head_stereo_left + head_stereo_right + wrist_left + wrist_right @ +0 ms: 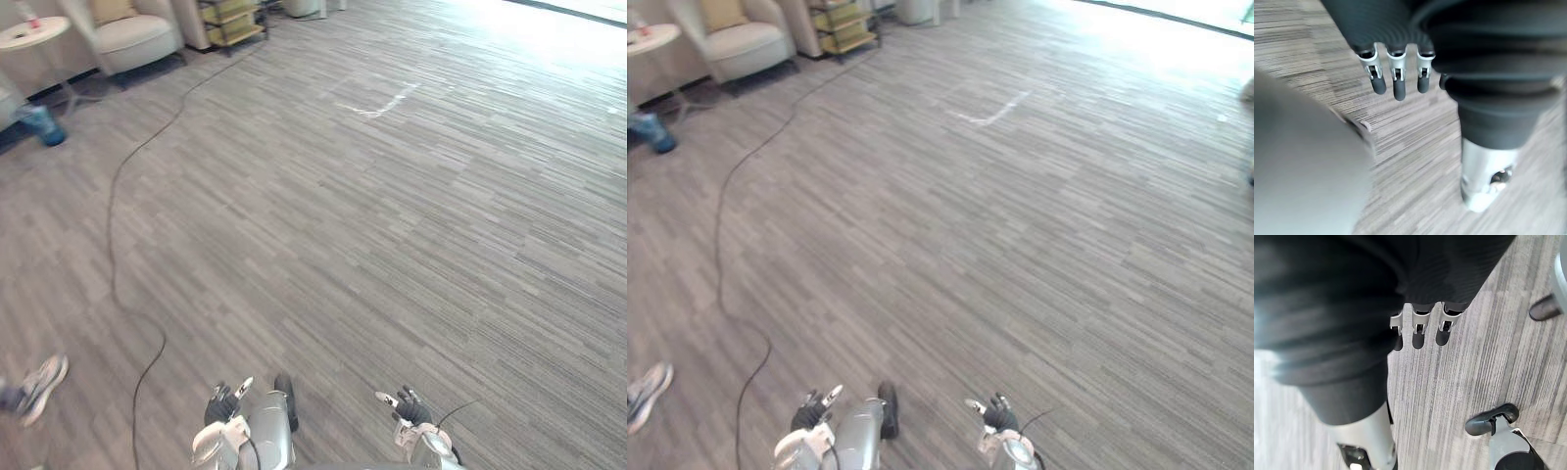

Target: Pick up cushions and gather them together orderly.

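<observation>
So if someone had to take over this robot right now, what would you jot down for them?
Left hand: open, holding nothing, hanging low.
Right hand: the same.
One yellow cushion sits on the cream armchair, far ahead to the left.
Done: nothing picked up or gathered.
Left: everything; heading for the armchair first looks sensible.
A person's shoe is close on the left, so watch it.

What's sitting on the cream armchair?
One yellowish cushion stands against the backrest of the armchair, above the seat pad. The cushion's top edge runs out of view, and anything between it and the backrest is covered.
</observation>
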Robot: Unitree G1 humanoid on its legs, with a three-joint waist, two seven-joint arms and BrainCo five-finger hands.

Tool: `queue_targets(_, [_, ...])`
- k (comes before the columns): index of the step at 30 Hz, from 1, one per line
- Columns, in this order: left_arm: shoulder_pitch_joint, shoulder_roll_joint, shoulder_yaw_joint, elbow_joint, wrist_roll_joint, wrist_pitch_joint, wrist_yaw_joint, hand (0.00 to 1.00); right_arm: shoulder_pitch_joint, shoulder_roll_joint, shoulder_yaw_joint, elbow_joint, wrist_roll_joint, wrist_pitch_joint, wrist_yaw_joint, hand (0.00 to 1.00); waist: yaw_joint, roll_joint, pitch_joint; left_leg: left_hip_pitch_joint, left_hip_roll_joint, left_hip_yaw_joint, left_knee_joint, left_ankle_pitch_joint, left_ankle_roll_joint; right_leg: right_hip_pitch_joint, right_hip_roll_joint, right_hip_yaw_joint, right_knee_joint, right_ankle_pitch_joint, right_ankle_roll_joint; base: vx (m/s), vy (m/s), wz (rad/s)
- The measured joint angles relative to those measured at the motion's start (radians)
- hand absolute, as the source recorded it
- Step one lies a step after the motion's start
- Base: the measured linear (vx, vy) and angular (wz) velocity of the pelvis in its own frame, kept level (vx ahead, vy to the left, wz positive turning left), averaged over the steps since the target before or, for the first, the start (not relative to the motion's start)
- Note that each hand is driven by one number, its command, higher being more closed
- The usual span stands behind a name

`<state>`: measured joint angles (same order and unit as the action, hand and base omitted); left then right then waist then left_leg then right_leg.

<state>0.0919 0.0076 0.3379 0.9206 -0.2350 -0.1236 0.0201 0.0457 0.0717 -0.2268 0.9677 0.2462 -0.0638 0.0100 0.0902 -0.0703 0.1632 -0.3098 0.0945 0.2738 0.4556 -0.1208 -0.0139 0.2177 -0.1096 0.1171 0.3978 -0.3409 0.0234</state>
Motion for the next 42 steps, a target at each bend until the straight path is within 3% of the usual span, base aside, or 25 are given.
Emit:
queue_targets(1, [-0.001,0.005,0.0,0.006,-0.002,0.0,0.001,0.0,0.002,0.0,-0.002,-0.002,-0.001,0.0,0.0,0.0,0.001,-0.008,0.003,0.026,-0.004,0.02,0.006,-0.026,0.003,-0.033,-0.009,0.015,0.091,0.023,0.038,0.78,0.421,-0.86])
queue_targets(2, [-0.006,0.019,-0.001,0.021,-0.001,0.003,0.002,0.0,0.003,-0.002,0.002,-0.003,-0.003,0.0,0.002,0.0,-0.001,-0.024,0.011,0.113,-0.023,0.051,0.007,-0.085,0.002,-0.148,-0.029,0.04,0.401,0.135,0.154,0.72,0.385,-0.8])
queue_targets(3, [-0.013,0.025,-0.002,0.037,-0.001,0.006,0.003,0.0,0.005,-0.008,0.003,-0.011,-0.005,-0.002,0.008,0.0,-0.012,-0.021,0.021,0.206,-0.038,0.07,-0.007,-0.116,0.0,-0.234,-0.039,0.021,0.628,0.193,0.21,0.67,0.341,-0.74])
queue_targets(4, [-0.012,0.025,-0.004,0.048,-0.002,0.007,0.003,0.0,0.004,-0.011,0.003,-0.014,-0.006,-0.007,0.009,0.0,-0.018,-0.013,0.025,0.258,-0.045,0.069,-0.029,-0.122,-0.003,-0.267,-0.047,-0.011,0.7,0.19,0.192,0.75,0.284,-0.49])
queue_targets(6, [-0.029,0.011,-0.034,0.074,-0.002,0.017,0.003,0.0,0.014,-0.022,0.004,-0.055,-0.009,-0.017,0.018,0.0,-0.039,0.027,0.014,0.459,-0.052,0.064,-0.198,-0.133,0.01,-0.405,-0.043,-0.198,0.76,0.123,0.08,0.6,0.197,-0.4])
queue_targets(9, [-0.089,0.005,-0.095,0.126,0.012,0.024,-0.003,0.0,0.001,-0.036,-0.025,-0.082,-0.007,-0.029,0.024,0.0,-0.071,0.038,0.032,0.602,-0.06,0.06,-0.327,-0.133,0.009,-0.562,-0.042,-0.393,0.482,0.068,0.013,0.66,0.138,0.09])
queue_targets(10, [-0.098,-0.001,-0.107,0.135,0.02,0.026,-0.004,0.0,-0.003,-0.043,-0.031,-0.081,-0.007,-0.028,0.024,0.0,-0.083,0.04,0.038,0.629,-0.06,0.061,-0.34,-0.133,0.009,-0.579,-0.035,-0.408,0.384,0.08,0.002,0.59,-0.005,0.44])
queue_targets(12, [-0.09,-0.023,-0.128,0.131,0.048,0.022,-0.006,0.0,0.004,-0.046,-0.043,-0.082,-0.008,-0.026,0.021,0.0,-0.098,0.031,0.04,0.708,-0.084,0.056,-0.384,-0.134,0.01,-0.602,-0.014,-0.381,0.045,0.207,0.002,0.63,-0.049,0.52])
queue_targets(13, [-0.088,-0.025,-0.127,0.126,0.056,0.021,-0.007,0.0,0.015,-0.047,-0.043,-0.076,-0.008,-0.026,0.021,0.0,-0.098,0.021,0.04,0.736,-0.098,0.043,-0.387,-0.135,0.01,-0.603,-0.017,-0.361,0.014,0.236,-0.018,0.72,-0.111,0.47])
queue_targets(14, [-0.081,-0.036,-0.116,0.119,0.059,0.023,-0.006,0.0,0.031,-0.064,-0.036,-0.068,-0.008,-0.015,0.019,0.0,-0.107,0.021,0.031,0.771,-0.096,0.021,-0.349,-0.136,0.006,-0.601,-0.01,-0.327,0.089,0.327,-0.111,0.74,-0.179,0.2])
queue_targets(16, [-0.073,-0.058,-0.106,0.109,0.06,0.021,-0.007,0.0,0.036,-0.096,-0.032,-0.082,-0.009,-0.013,0.021,0.0,-0.106,0.086,0.017,0.707,-0.022,0.017,-0.13,-0.122,-0.016,-0.586,0.021,-0.332,0.153,0.248,-0.111,0.7,-0.188,-0.11])
queue_targets(17, [-0.066,-0.069,-0.082,0.108,0.059,0.022,-0.006,0.0,0.034,-0.106,-0.034,-0.089,-0.008,-0.013,0.021,0.0,-0.108,0.113,0.021,0.645,0.02,0.003,0.038,-0.088,-0.054,-0.565,0.044,-0.333,0.158,0.214,-0.119,0.68,-0.149,-0.4])
queue_targets(18, [-0.065,-0.079,-0.041,0.104,0.058,0.023,-0.007,0.0,0.029,-0.12,-0.034,-0.092,-0.006,-0.013,0.02,0.0,-0.109,0.147,0.027,0.506,0.082,-0.07,0.33,0.104,-0.101,-0.514,0.096,-0.328,0.147,0.161,-0.135,0.83,-0.147,-0.44])
queue_targets(19, [-0.064,-0.078,-0.033,0.104,0.057,0.024,-0.005,0.0,0.023,-0.121,-0.033,-0.089,0.0,-0.013,0.017,0.0,-0.108,0.156,0.034,0.438,0.112,-0.098,0.479,0.143,-0.128,-0.47,0.125,-0.319,0.125,0.144,-0.144,0.7,-0.106,-0.58])
queue_targets(21, [-0.06,-0.066,0.005,0.067,0.039,0.02,-0.005,0.0,0.001,-0.116,-0.01,-0.079,0.022,-0.007,0.013,0.0,-0.089,0.14,0.073,0.327,0.137,-0.092,0.704,0.057,-0.096,-0.318,0.178,-0.262,0.047,0.108,-0.168,0.59,-0.06,-0.71])
queue_targets(22, [-0.048,-0.052,0.004,0.039,0.037,0.018,-0.005,0.0,-0.002,-0.099,0.014,-0.072,0.034,-0.005,0.013,0.0,-0.073,0.105,0.079,0.245,0.122,-0.071,0.71,-0.007,-0.065,-0.221,0.181,-0.223,-0.021,0.099,-0.172,0.55,-0.03,-0.94])
queue_targets(25, [-0.008,-0.024,-0.001,0.004,0.03,0.015,-0.004,0.0,-0.006,-0.046,0.05,-0.059,0.039,-0.002,0.012,0.0,-0.034,0.068,0.062,0.056,0.077,-0.036,0.414,-0.078,-0.059,-0.071,0.173,-0.114,-0.158,0.082,-0.157,0.61,0.054,-1.14])
queue_targets(29, [0.027,-0.056,0.037,-0.039,-0.028,-0.002,-0.001,0.0,0.003,-0.032,0.054,-0.047,0.038,0.005,0.01,0.0,-0.013,0.062,0.045,-0.041,0.003,-0.083,-0.046,-0.036,-0.06,0.068,0.107,0.006,-0.185,-0.037,-0.085,0.73,0.281,-0.94])
queue_targets(31, [0.044,-0.057,0.04,-0.042,-0.043,-0.002,-0.002,0.0,0.027,-0.032,0.07,-0.047,0.038,0.006,0.011,0.0,-0.001,0.073,0.01,-0.039,0.023,-0.063,-0.029,0.047,-0.038,0.086,0.097,0.048,-0.129,-0.082,-0.046,0.84,0.393,-1.05])
queue_targets(32, [0.038,-0.037,0.041,-0.032,-0.042,-0.001,-0.003,0.0,0.033,-0.02,0.076,-0.048,0.037,0.01,0.012,0.0,0.018,0.031,-0.014,-0.025,0.012,-0.013,0.038,0.02,-0.01,0.038,0.056,0.083,0.023,-0.091,-0.026,0.83,0.401,-1.34])
queue_targets(33, [0.034,-0.016,0.04,-0.022,-0.042,-0.001,-0.003,0.0,0.039,-0.012,0.097,-0.046,0.034,0.015,0.018,0.0,0.023,-0.008,-0.024,0.027,-0.003,0.048,0.055,-0.05,0.005,-0.085,0.025,0.095,0.294,-0.02,0.07,0.79,0.406,-1.29])
queue_targets(35, [0.014,0.005,0.044,0.004,-0.037,0.006,0.001,0.0,0.036,-0.013,0.09,-0.054,0.029,0.012,0.021,0.0,0.002,-0.026,0.003,0.158,-0.05,0.084,0.04,-0.133,0.015,-0.248,-0.015,0.054,0.67,0.165,0.14,0.72,0.411,-0.74])
queue_targets(36, [0.008,0.016,0.034,0.036,-0.025,0.015,0.005,0.0,0.033,-0.016,0.068,-0.065,0.028,0.004,0.02,0.0,-0.023,-0.02,0.006,0.253,-0.066,0.083,0.012,-0.174,0.02,-0.314,-0.029,-0.027,0.777,0.147,0.103,0.82,0.41,-0.2])
queue_targets(38, [-0.003,0.018,-0.003,0.05,-0.018,0.022,0.006,0.0,0.053,-0.033,0.073,-0.096,0.027,-0.005,0.02,0.0,-0.04,-0.005,0.008,0.4,-0.077,0.087,-0.078,-0.203,0.016,-0.408,-0.036,-0.172,0.774,0.107,0.071,0.65,0.263,0.13])
queue_targets(42, [-0.039,0.022,-0.079,0.07,0.019,0.025,0.002,0.0,0.048,-0.043,0.033,-0.125,0.026,-0.01,0.028,0.0,-0.055,0.007,0.016,0.591,-0.115,0.047,-0.261,-0.221,0.004,-0.599,-0.028,-0.37,0.416,0.102,0.03,0.66,0.158,0.37])
